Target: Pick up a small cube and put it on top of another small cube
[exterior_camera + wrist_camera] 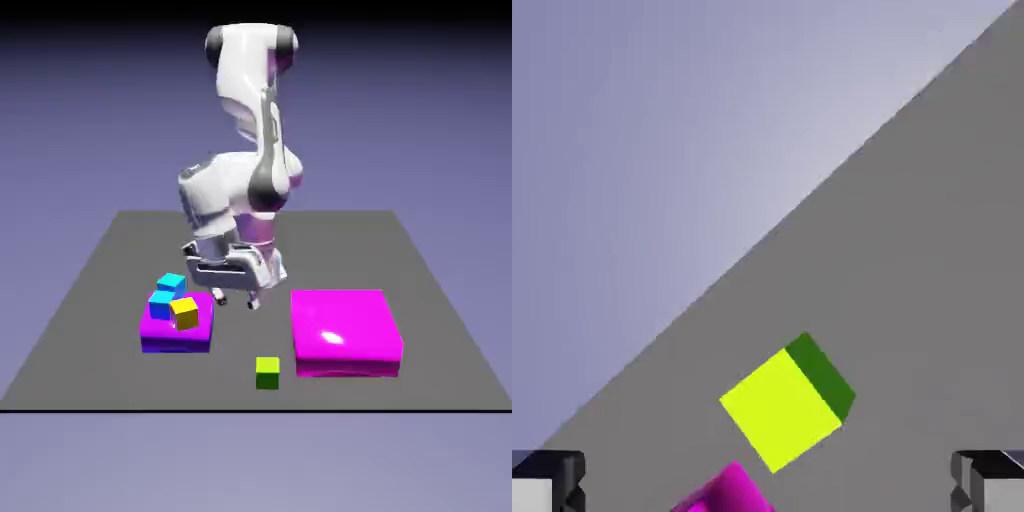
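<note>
1. While the gripper [234, 298] hangs over the middle of the table [100, 280] with its jaws spread wide and nothing between them, the lime cube [267, 372] lies nearer the table's front edge, slightly toward the exterior view's right of the fingers and well apart from them.
2. Seen from the hand view, the lime cube [785, 403] sits ahead of the fingertips [547, 480], between their lines, rotated against the jaw axis; I judge a wrist turn is needed to square the pads to its faces.
3. Its target, the turquoise cube [172, 284], rests on a low magenta-and-violet block [178, 335], touching a deeper blue cube [160, 305]; a yellow-orange cube [185, 313] is just beside them.
4. Nothing stands between jaws and lime cube; the large magenta block [345, 332] lies near, toward the exterior view's right.
</note>
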Robot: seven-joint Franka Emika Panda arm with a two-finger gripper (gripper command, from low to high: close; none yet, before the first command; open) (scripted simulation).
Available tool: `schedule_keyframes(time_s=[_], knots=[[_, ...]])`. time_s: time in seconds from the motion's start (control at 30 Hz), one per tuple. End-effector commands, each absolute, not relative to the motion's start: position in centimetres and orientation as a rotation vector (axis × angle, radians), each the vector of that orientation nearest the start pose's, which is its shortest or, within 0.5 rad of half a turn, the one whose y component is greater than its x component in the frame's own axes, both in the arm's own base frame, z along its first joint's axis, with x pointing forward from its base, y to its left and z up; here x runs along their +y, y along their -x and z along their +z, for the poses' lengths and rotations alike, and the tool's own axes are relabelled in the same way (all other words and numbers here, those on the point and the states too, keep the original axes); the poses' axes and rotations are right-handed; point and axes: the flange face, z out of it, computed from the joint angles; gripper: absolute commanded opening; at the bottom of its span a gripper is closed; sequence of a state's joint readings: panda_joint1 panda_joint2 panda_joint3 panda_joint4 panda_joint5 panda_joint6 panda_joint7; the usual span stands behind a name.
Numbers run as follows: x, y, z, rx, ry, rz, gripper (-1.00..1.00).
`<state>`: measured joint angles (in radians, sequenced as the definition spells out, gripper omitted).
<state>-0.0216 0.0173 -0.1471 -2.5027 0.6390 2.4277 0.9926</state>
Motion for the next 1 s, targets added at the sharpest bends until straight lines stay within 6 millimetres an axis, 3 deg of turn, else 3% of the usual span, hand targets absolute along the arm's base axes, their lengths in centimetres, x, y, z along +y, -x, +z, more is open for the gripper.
schedule_keyframes(time_s=[0.0, 0.17, 0.37, 0.43, 0.57, 0.6, 0.63, 0.77, 0.8, 0.83, 0.97], knots=[[-7.7, -45.2, 25.8, 2.119, 1.815, 0.413, 0.00], [-8.6, -45.6, 20.2, 2.277, 1.456, 0.778, 0.00], [-9.4, -46.1, 14.0, 2.346, 0.990, 1.139, 0.00], [-9.5, -46.1, 13.3, 2.346, 0.939, 1.173, 0.00], [-5.4, -46.2, 8.3, 2.345, 0.939, 1.172, 0.00], [-5.4, -46.2, 8.3, 2.345, 0.939, 1.172, -1.00], [-5.4, -46.2, 8.3, 2.345, 0.939, 1.172, -1.00], [-9.5, -46.1, 13.3, 2.346, 0.939, 1.173, -1.00], [-9.5, -46.1, 13.3, 2.346, 0.939, 1.173, -1.00], [-7.6, -47.2, 14.7, 2.314, 1.040, 1.181, -1.00], [-14.6, -43.9, 19.0, 2.334, 0.956, 1.128, -1.00]])
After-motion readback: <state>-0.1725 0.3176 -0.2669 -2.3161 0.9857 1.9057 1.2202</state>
